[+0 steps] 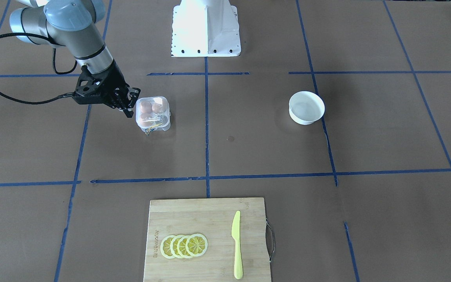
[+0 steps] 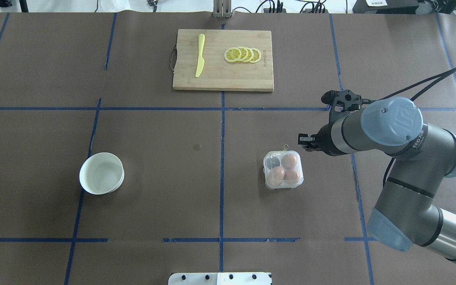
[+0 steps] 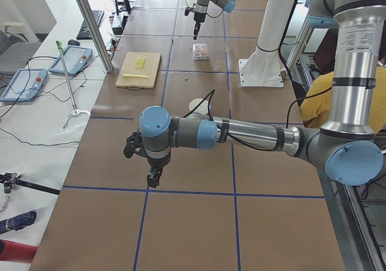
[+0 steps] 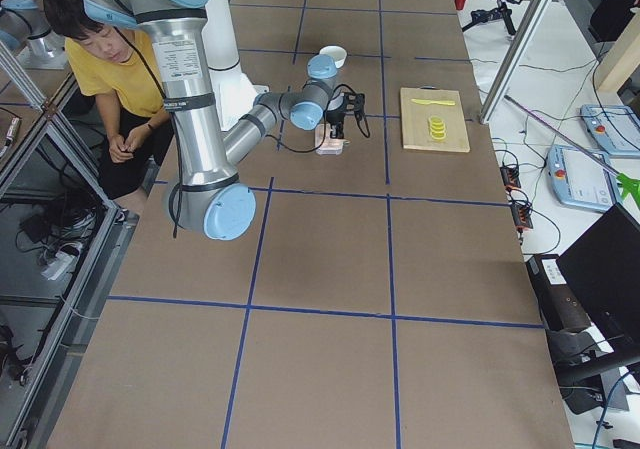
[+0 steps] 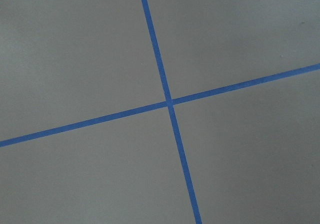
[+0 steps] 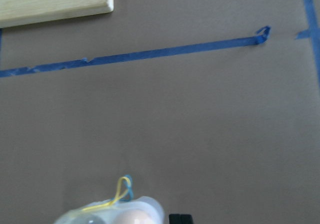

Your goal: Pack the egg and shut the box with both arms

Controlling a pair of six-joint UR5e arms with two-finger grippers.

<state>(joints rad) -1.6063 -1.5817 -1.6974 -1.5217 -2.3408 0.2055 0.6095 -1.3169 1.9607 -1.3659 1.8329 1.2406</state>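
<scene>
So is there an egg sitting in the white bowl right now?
No, the white bowl shows only its bare white inside, while the three eggs sit in cups of the box.

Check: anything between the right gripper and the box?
Nothing visible. The right gripper sits close beside the box, with only bare table showing between them in the overhead view. The bowl and board lie well away.

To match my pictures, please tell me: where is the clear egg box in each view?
Front-facing: box left of centre.
Overhead: box right of centre.
Exterior left: box top centre.
Exterior right: box upper centre.
Left wrist: not in it.
Right wrist: box at bottom edge.
Landmark: the cutting board.
</scene>
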